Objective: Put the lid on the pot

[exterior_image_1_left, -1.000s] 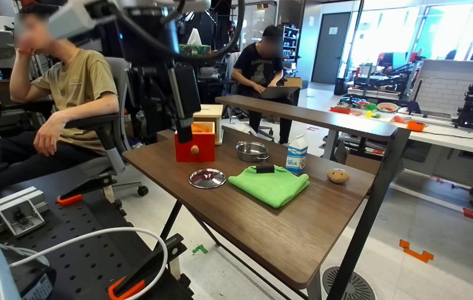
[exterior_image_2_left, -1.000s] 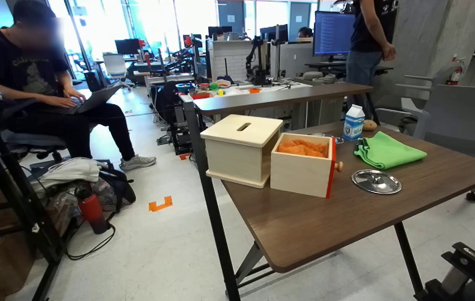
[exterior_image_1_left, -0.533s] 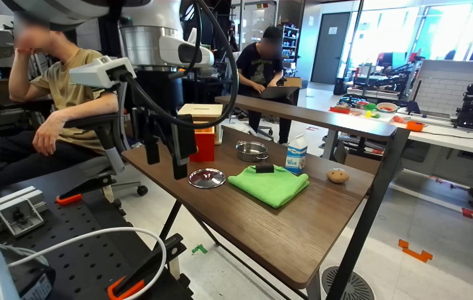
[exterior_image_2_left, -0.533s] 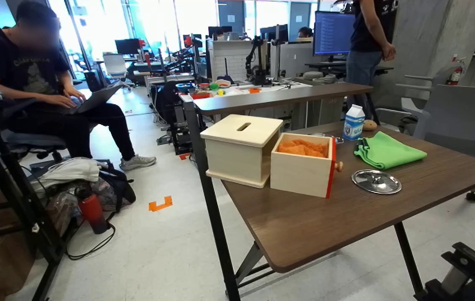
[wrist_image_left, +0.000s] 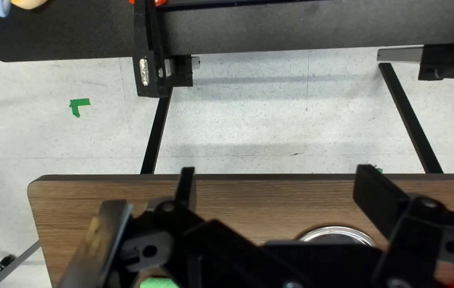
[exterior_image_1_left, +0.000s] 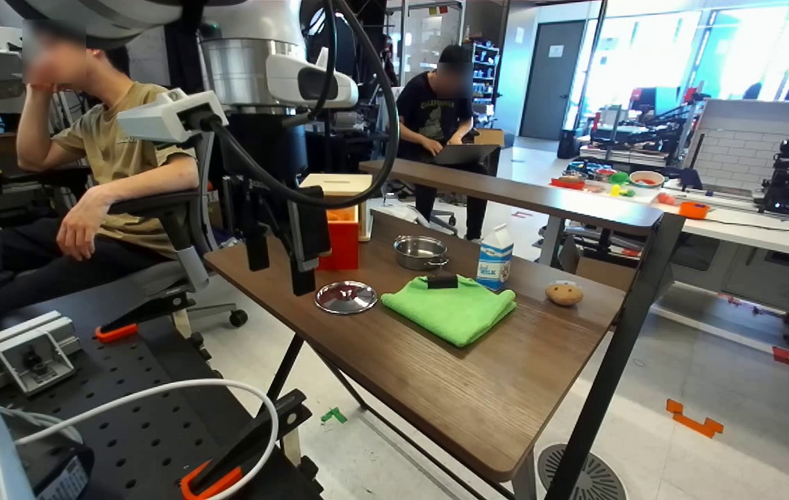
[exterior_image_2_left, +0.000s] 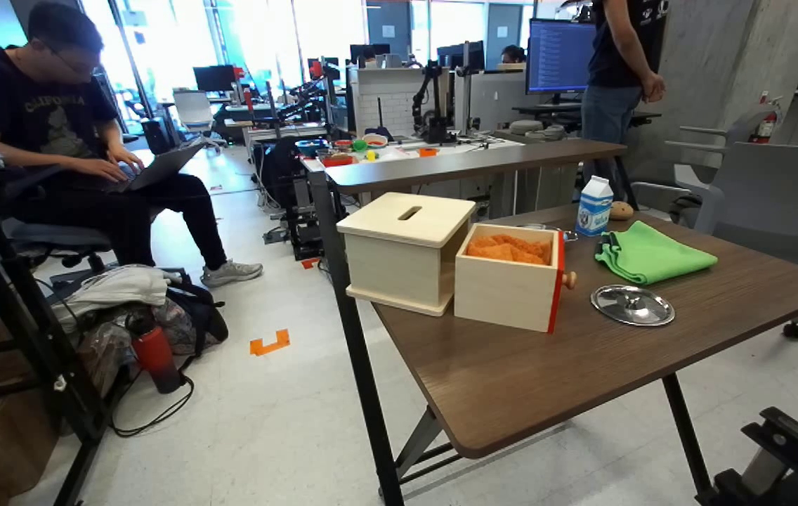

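Evidently, the step in hand is the approach to the lid (exterior_image_1_left: 346,297), which lies flat on the near left part of the table (exterior_image_1_left: 492,389), apart from the pot. The gripper (exterior_image_1_left: 281,272) hangs just to the left of the lid as an exterior view shows it, jaws wide apart and holding nothing; its height above the table is hard to judge. In the wrist view both fingers (wrist_image_left: 375,200) appear, with the lid's rim off-centre toward the right and partly covered by the gripper's body. The pot (exterior_image_1_left: 420,252) stands uncovered, farther off and to the right of the lid, between the red-fronted box (exterior_image_1_left: 344,246) and the milk carton (exterior_image_1_left: 494,260); the green cloth (exterior_image_1_left: 450,316) lies on its near side.

For a sound grasp, the gripper should shift toward the lid until the small raised knob (exterior_image_2_left: 631,303) falls midway between the fingers, then descend vertically. The fingers should flank the knob without pressing on the lid. An off-centre closure would probably slide or tip it, and polished metal may slip under a light hold. The lift should be straight, the lid kept level. A route between the red-fronted box and the green cloth seems best, followed by a slow, centred lowering onto the pot before release.
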`<move>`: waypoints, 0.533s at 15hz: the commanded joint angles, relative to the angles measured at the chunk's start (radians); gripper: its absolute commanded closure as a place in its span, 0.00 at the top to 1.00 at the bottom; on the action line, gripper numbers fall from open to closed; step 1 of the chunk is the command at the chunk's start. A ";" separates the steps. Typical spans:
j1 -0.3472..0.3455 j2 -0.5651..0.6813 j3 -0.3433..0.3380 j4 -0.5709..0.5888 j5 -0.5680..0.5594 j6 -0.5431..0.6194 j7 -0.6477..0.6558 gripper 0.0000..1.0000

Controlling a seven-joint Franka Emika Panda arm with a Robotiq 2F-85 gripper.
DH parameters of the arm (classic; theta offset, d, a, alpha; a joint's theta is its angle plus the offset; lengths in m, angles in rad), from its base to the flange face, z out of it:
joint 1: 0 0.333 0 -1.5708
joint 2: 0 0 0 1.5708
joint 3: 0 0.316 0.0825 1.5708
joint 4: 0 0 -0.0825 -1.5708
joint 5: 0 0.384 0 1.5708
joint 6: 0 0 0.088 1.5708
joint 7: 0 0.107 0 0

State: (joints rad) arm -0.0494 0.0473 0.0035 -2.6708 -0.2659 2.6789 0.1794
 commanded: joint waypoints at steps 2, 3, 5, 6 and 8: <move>0.032 0.103 -0.031 0.109 -0.079 0.038 0.118 1.00; 0.037 0.135 -0.034 0.139 -0.087 0.038 0.094 1.00; 0.060 0.199 -0.046 0.197 -0.116 0.034 0.112 1.00; 0.073 0.230 -0.053 0.224 -0.113 0.033 0.116 1.00; 0.090 0.300 -0.046 0.280 -0.061 0.040 0.087 1.00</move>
State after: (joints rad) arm 0.0021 0.2315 -0.0275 -2.4845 -0.3479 2.6923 0.2672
